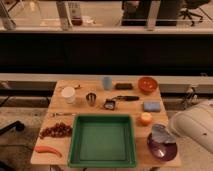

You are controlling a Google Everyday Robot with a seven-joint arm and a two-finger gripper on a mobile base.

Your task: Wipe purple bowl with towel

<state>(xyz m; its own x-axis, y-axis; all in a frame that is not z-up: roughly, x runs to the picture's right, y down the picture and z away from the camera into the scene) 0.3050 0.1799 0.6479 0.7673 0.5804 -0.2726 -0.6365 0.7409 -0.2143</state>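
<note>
The purple bowl [162, 148] sits at the front right corner of the wooden table [80, 107]. My white arm [196, 127] comes in from the right edge. My gripper [169, 136] is at the arm's end, above the bowl's back rim, and shows as a grey shape.
A green tray [102, 117] fills the front middle. An orange fruit [145, 118] and a blue sponge [151, 106] lie just behind the purple bowl. An orange bowl [147, 84], a blue cup [107, 82], a white cup [68, 94] and a metal cup [91, 99] stand further back.
</note>
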